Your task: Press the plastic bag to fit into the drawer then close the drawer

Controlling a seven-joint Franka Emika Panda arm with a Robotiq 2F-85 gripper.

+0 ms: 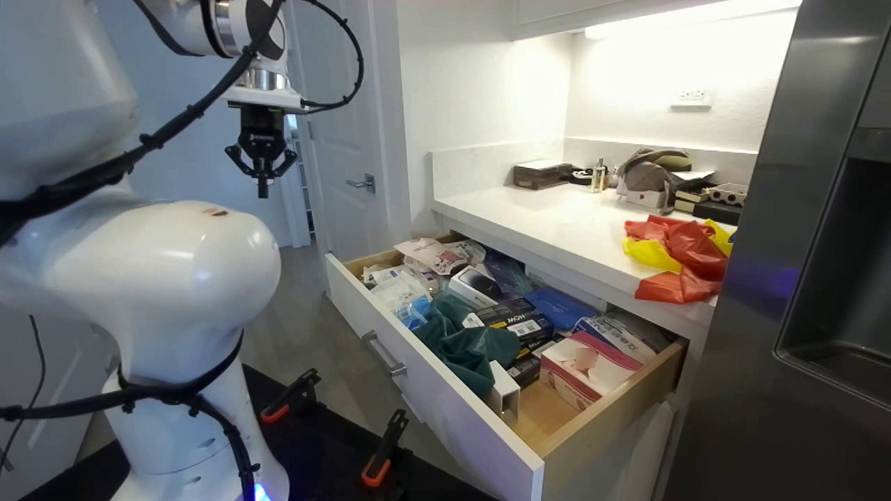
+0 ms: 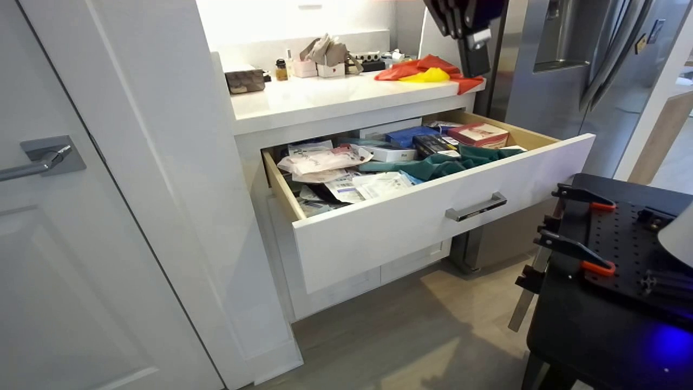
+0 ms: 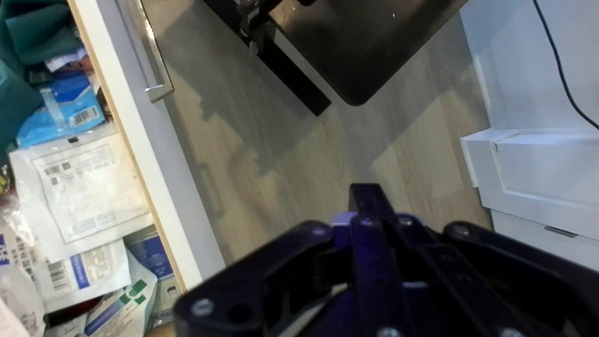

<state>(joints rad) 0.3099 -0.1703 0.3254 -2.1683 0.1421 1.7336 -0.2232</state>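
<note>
The drawer [image 1: 445, 410] stands pulled open and is full of packets and boxes; it also shows in an exterior view [image 2: 400, 233] and at the left of the wrist view [image 3: 173, 178]. A crumpled dark green plastic bag [image 1: 480, 351] lies on top of the contents along the drawer front; it shows too in an exterior view [image 2: 444, 166] and the wrist view [image 3: 40, 32]. My gripper [image 1: 263, 186] is shut with its fingertips together and nothing between them. It hangs high in front of the drawer, apart from it. In the wrist view the gripper [image 3: 367, 199] is over the floor.
The drawer handle [image 2: 476, 207] sticks out from the front. A red and yellow plastic bag [image 1: 679, 254] lies on the counter [image 1: 515, 209] above. A black table [image 2: 612, 303] with clamps stands before the drawer. A fridge [image 1: 793, 278] is beside the drawer, a door [image 2: 97, 227] opposite.
</note>
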